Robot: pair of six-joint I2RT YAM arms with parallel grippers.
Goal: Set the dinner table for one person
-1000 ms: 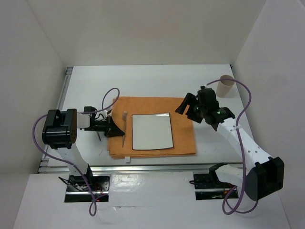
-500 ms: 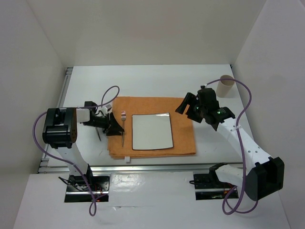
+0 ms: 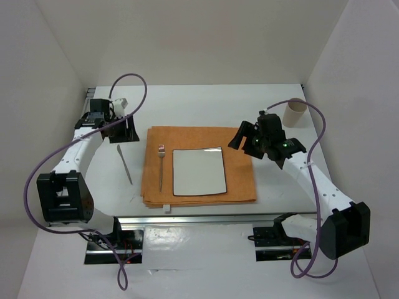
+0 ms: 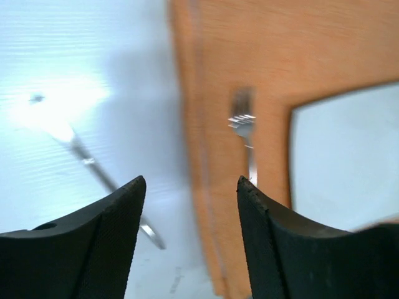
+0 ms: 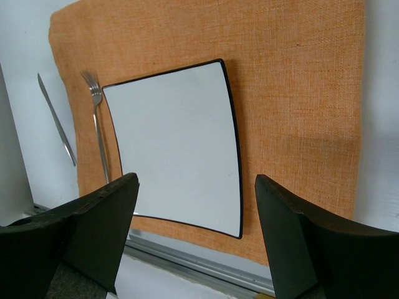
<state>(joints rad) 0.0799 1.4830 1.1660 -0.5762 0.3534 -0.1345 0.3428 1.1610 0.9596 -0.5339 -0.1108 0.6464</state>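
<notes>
1 fork (image 3: 161, 169) on cloth (image 3: 241, 180), knife (image 3: 124, 165) on dinner table (image 3: 187, 106)

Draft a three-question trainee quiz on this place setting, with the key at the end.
1. True or false: the fork lies on the orange cloth, left of the plate.
2. Where does the knife lie? A: on the plate. B: on the bare table, left of the cloth. C: on the cloth, right of the plate.
3. Fill in: the left claw and the right claw both stand ____, holding nothing.

Key: 1 true; 2 B; 3 open.
</notes>
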